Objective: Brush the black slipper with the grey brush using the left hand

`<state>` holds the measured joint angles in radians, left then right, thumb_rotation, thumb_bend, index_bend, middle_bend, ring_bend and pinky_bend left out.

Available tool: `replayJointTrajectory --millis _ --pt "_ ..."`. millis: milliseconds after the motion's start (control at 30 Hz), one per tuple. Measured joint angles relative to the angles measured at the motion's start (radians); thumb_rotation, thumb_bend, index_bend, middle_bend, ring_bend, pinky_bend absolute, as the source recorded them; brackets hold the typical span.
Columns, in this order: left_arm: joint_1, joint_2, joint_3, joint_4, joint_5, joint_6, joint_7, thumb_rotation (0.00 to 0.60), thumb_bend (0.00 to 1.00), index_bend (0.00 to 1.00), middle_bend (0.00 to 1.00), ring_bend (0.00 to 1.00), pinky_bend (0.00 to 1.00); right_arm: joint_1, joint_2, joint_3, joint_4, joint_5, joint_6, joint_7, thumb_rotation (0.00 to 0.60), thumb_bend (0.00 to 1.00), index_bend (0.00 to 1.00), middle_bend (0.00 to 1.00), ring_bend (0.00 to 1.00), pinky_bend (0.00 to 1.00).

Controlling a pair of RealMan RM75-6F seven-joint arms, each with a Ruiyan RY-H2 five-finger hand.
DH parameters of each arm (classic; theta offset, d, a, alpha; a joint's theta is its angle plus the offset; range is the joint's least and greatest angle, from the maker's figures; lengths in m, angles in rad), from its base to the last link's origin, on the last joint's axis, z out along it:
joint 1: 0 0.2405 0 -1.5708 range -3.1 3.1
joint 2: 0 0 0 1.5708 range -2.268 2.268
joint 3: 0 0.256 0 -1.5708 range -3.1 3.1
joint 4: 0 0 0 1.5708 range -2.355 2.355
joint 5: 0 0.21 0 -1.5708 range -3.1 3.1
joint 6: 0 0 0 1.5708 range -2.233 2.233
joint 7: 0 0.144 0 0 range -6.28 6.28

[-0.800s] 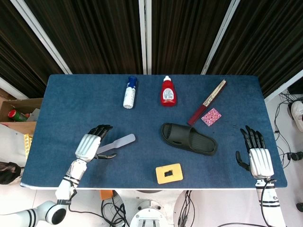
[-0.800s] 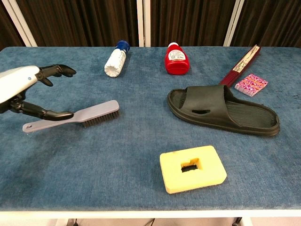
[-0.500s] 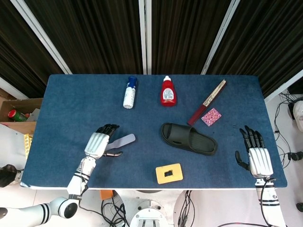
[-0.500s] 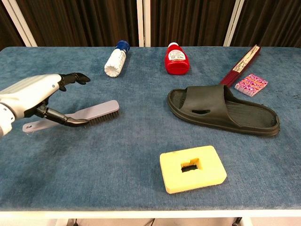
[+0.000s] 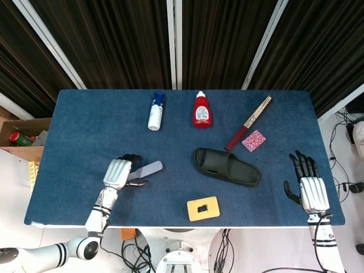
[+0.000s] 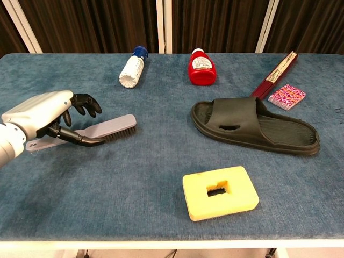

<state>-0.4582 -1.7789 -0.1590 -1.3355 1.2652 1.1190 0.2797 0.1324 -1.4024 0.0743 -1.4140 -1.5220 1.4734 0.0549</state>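
Note:
The grey brush (image 5: 148, 169) (image 6: 111, 127) lies flat on the blue table, bristles down. My left hand (image 5: 118, 172) (image 6: 45, 115) sits over its handle. The fingers curl down behind the handle and the thumb lies along its near side, but a firm grip does not show. The black slipper (image 5: 226, 166) (image 6: 252, 126) rests sole down to the right of the brush, well apart from it. My right hand (image 5: 307, 190) lies open and holds nothing at the table's right front corner; only the head view shows it.
A white bottle (image 5: 156, 111) (image 6: 131, 67) and a red bottle (image 5: 201, 110) (image 6: 202, 68) lie at the back. A folded fan (image 5: 249, 122) (image 6: 277, 72) and a pink patterned pad (image 5: 253, 140) (image 6: 286, 97) sit beyond the slipper. A yellow sponge (image 5: 203, 208) (image 6: 220, 192) lies near the front edge.
My left hand has slid right along the brush handle and lowered onto it, with the fingers curling in. The brush, the slipper and the right hand have not moved.

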Motion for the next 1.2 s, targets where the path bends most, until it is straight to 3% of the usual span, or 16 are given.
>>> replayJointTrajectory --millis 433,833,933,1067,1200 --pt "-0.017 -0.054 0.008 0.070 0.014 0.018 -0.016 0.381 0.12 0.46 0.44 0.40 0.56 0.001 -0.004 -0.002 0.006 0.004 -0.005 0.003 0.600 0.43 0.00 0.00 0.00 0.00" --pt "-0.029 -0.054 0.005 0.064 0.000 -0.004 -0.049 0.398 0.16 0.48 0.46 0.41 0.57 0.004 -0.008 -0.005 0.014 0.007 -0.013 0.006 0.600 0.43 0.00 0.00 0.00 0.00" --pt "-0.030 -0.054 0.004 0.063 -0.002 -0.006 -0.058 0.441 0.18 0.49 0.47 0.42 0.58 0.003 -0.009 -0.006 0.015 0.008 -0.014 0.006 0.600 0.43 0.00 0.00 0.00 0.00" --pt "-0.031 -0.052 -0.002 0.053 -0.016 -0.020 -0.087 0.594 0.24 0.52 0.51 0.46 0.62 0.003 -0.009 -0.006 0.016 0.007 -0.014 0.008 0.600 0.43 0.00 0.00 0.00 0.00" --pt "-0.031 -0.055 -0.008 0.052 -0.022 -0.022 -0.120 0.600 0.29 0.59 0.57 0.51 0.69 0.003 -0.008 -0.008 0.017 0.006 -0.013 0.013 0.600 0.43 0.00 0.00 0.00 0.00"
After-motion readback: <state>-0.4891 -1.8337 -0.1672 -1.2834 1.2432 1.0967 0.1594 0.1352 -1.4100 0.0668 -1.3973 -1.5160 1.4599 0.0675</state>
